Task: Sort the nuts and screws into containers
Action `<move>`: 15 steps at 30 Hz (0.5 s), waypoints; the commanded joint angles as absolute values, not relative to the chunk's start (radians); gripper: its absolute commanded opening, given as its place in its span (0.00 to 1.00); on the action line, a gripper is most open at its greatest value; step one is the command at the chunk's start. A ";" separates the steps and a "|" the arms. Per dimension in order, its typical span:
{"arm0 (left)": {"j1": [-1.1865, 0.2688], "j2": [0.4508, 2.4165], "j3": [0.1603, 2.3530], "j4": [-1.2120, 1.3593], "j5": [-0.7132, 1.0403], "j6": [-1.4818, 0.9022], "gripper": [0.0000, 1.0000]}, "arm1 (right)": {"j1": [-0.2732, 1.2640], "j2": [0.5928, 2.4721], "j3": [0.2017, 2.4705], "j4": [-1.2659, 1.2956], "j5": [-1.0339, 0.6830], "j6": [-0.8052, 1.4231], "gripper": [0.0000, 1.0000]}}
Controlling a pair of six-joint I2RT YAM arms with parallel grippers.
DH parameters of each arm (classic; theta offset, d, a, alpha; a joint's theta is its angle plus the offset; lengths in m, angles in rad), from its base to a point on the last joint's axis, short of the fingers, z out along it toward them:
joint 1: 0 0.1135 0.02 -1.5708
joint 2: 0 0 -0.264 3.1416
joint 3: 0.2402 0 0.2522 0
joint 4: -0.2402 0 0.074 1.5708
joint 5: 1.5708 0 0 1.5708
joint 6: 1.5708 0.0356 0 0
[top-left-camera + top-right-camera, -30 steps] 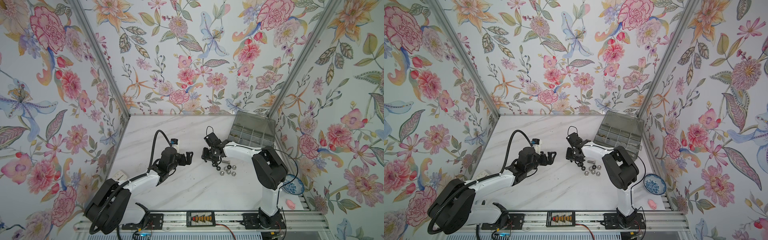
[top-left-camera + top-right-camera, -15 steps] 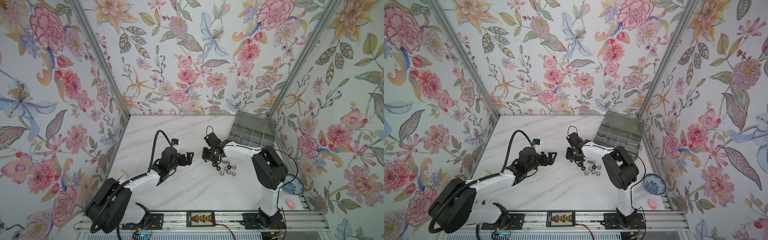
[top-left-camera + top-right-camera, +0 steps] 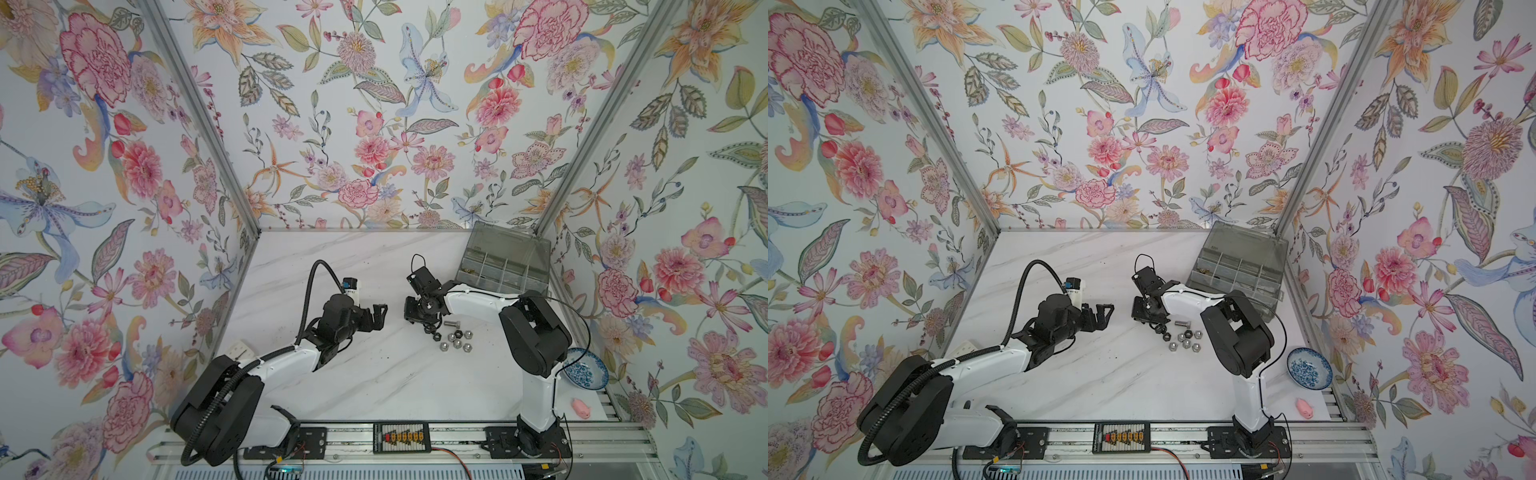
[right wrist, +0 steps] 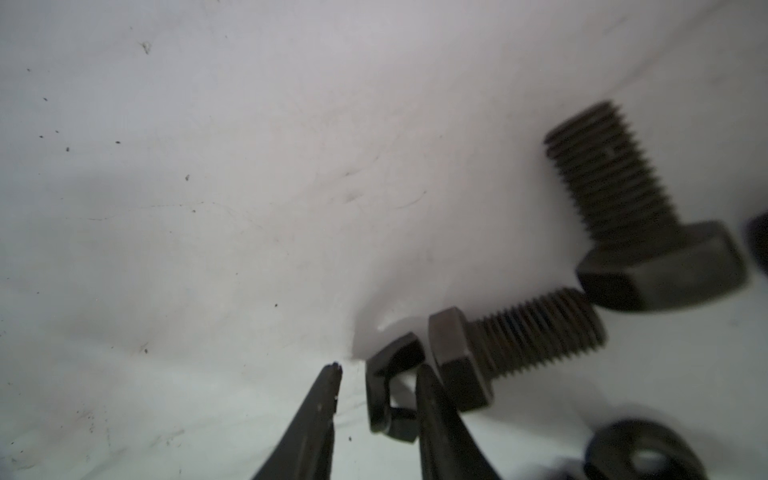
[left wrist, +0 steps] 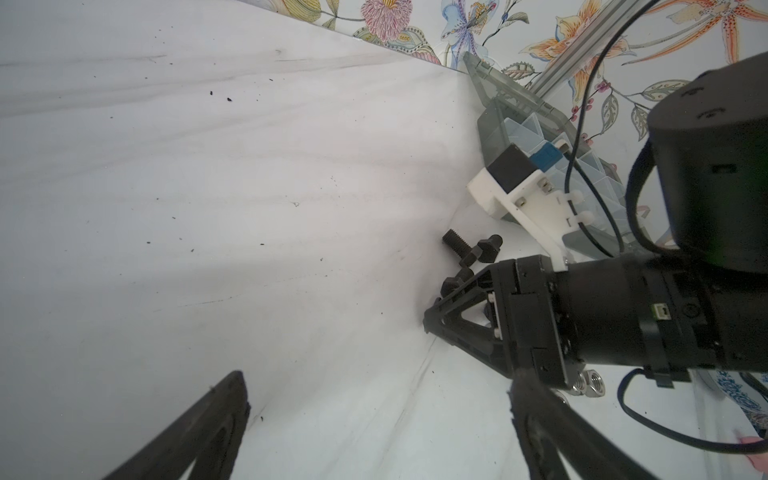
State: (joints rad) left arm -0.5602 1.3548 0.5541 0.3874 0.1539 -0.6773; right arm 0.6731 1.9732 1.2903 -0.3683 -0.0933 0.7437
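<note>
left gripper (image 3: 376,318) hovers over bare marble table (image 3: 374,374) left of centre, jaws spread wide, nothing between them; both fingers frame empty surface in the left wrist view.

centre: right gripper (image 4: 376,399) is down at the left edge of the hardware cluster. its jaws are partly closed around a black nut (image 4: 392,390) that stands tilted on edge; one finger seems to touch the nut, the other shows a sliver of gap, so i cannot tell whether the grip is made. two black screws (image 4: 515,345) lie just beside the nut, one touching it at the head. a second black nut (image 4: 642,451) sits near.

right of that: silver bolt (image 3: 450,323), then a group of silver nuts (image 3: 457,340) loose on the table. further right and back, the organiser box (image 3: 503,262) sits with lid up; some small brassy bits show in one compartment, contents otherwise too small to read. blue bowl (image 3: 584,370) at the far right edge.

progress, my judgement: early. nearly all the hardware in view is on the marble, unsorted; first nut pickup in hand.

versus the earlier frames: left arm and parts sit in the same places; the right arm has shifted slightly and its jaws have narrowed.
</note>
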 commanded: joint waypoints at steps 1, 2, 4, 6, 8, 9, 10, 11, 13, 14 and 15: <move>-0.546 1.367 0.557 0.402 0.163 -0.666 0.99 | 0.675 2.002 1.305 -0.374 -0.071 0.730 0.34; -0.546 1.367 0.557 0.403 0.163 -0.666 0.99 | 0.675 2.003 1.304 -0.374 -0.070 0.730 0.33; -0.545 1.367 0.557 0.403 0.163 -0.665 0.99 | 0.675 2.005 1.306 -0.374 -0.068 0.725 0.32; -0.545 1.367 0.557 0.403 0.163 -0.666 0.99 | 0.675 2.005 1.305 -0.374 -0.066 0.723 0.29; -0.543 1.366 0.557 0.403 0.163 -0.666 0.99 | 0.675 2.005 1.304 -0.374 -0.064 0.719 0.26; -0.543 1.367 0.556 0.403 0.164 -0.666 0.99 | 0.676 2.004 1.302 -0.374 -0.061 0.716 0.25; -0.543 1.366 0.556 0.403 0.164 -0.667 0.99 | 0.677 2.003 1.300 -0.374 -0.061 0.715 0.24; -0.545 1.365 0.557 0.403 0.164 -0.667 0.99 | 0.676 2.001 1.297 -0.374 -0.059 0.715 0.23; -0.544 1.364 0.556 0.402 0.164 -0.667 0.99 | 0.676 1.997 1.292 -0.374 -0.058 0.710 0.20; -0.543 1.365 0.557 0.402 0.163 -0.668 0.99 | 0.676 1.996 1.292 -0.374 -0.057 0.709 0.18; -0.543 1.365 0.556 0.403 0.163 -0.669 0.99 | 0.676 1.995 1.291 -0.374 -0.057 0.706 0.16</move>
